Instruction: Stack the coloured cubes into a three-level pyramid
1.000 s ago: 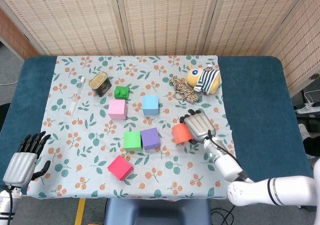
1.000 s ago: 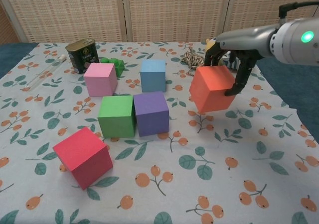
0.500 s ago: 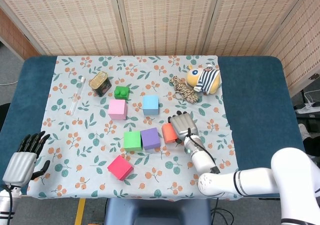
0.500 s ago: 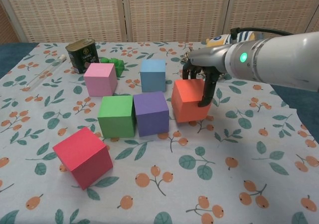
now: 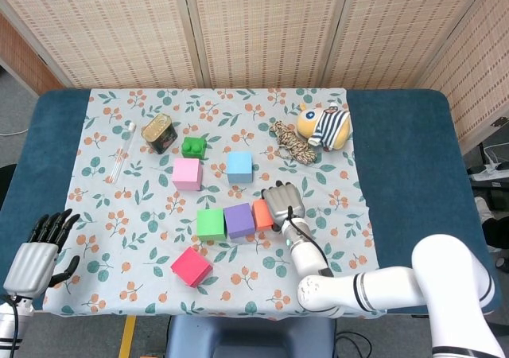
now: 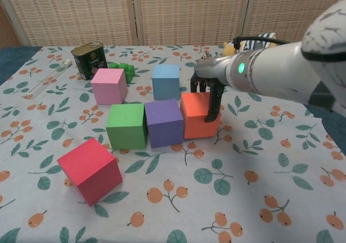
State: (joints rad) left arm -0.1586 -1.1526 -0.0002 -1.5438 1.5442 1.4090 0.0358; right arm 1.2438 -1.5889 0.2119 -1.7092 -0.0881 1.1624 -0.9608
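Six coloured cubes sit on the flowered cloth (image 5: 103,167) that covers the bench (image 5: 406,151). Nearest the front edge lies the red cube (image 5: 191,266), alone and turned at an angle. Behind it runs a row of three: green cube (image 5: 211,223), purple cube (image 5: 238,219) and orange cube (image 5: 262,214), the green and purple touching, the orange just beside or against the purple; the chest view leaves at most a sliver between them. The right hand (image 5: 280,204) grips the orange cube from above and from its right side, dark fingers (image 6: 215,103) down its right face, the cube's base on the cloth. In the head view the hand hides only the right part of that cube. Whether the thumb touches the far face cannot be told.

At the front left corner, off the cloth, the left hand (image 5: 40,250) holds nothing, fingers spread, well apart from every cube; the chest view does not show it.

Further back stand the pink cube (image 5: 187,173) and the blue cube (image 5: 239,166), apart from each other. Behind the pink one sit a small green brick (image 5: 192,146) and a tin can (image 5: 160,132), with a clear tube (image 5: 122,151) toward the left edge. Toward the far right corner of the cloth lie a knotted rope (image 5: 291,142) and a striped plush toy (image 5: 326,126), which the right arm mostly hides in the chest view.
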